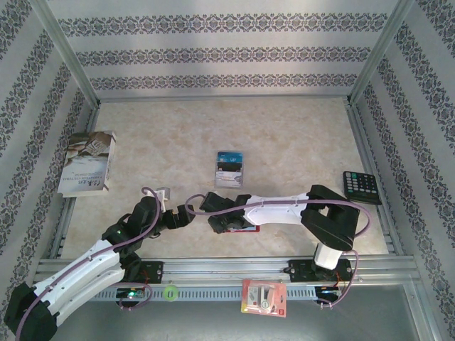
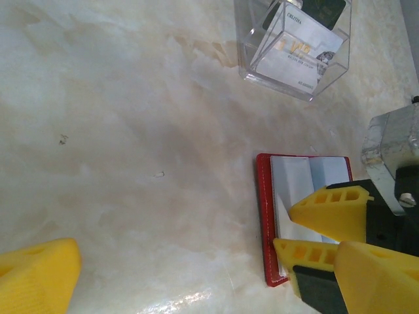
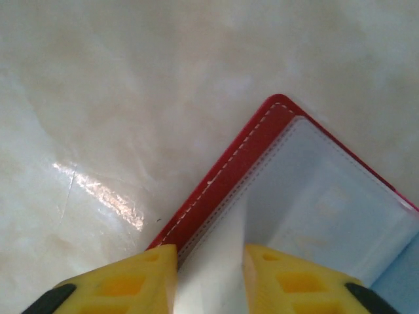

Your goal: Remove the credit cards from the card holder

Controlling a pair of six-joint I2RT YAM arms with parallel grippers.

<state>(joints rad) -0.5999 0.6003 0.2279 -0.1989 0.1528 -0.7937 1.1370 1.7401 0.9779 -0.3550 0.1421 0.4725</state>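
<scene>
Right gripper (image 3: 211, 261): yellow fingers set narrow, low over the open card holder (image 3: 222, 170). A pale sheet (image 3: 211, 229) rises from the holder's inner pocket and fills the gap between the pads; whether it is pinched, and whether it is a card or a pocket flap, cannot be told. Card holder: red, stitched edge, pale blue pockets facing up, flat on the marbled table (image 3: 98, 98), at the near middle between the two arms, partly under the right gripper. Left gripper (image 2: 196, 281): jaws spread wide, holding nothing, hovering over bare table just beside the holder's red edge. Credit cards (image 1: 229, 168): none lying loose on the table. Clear plastic stand (image 2: 294, 46): near the holder, printed cards inside. Book (image 1: 87, 161): far left. Black calculator (image 1: 361, 187): right edge. Red-and-white blister pack (image 1: 264, 297): on the front rail between the arm bases.
</scene>
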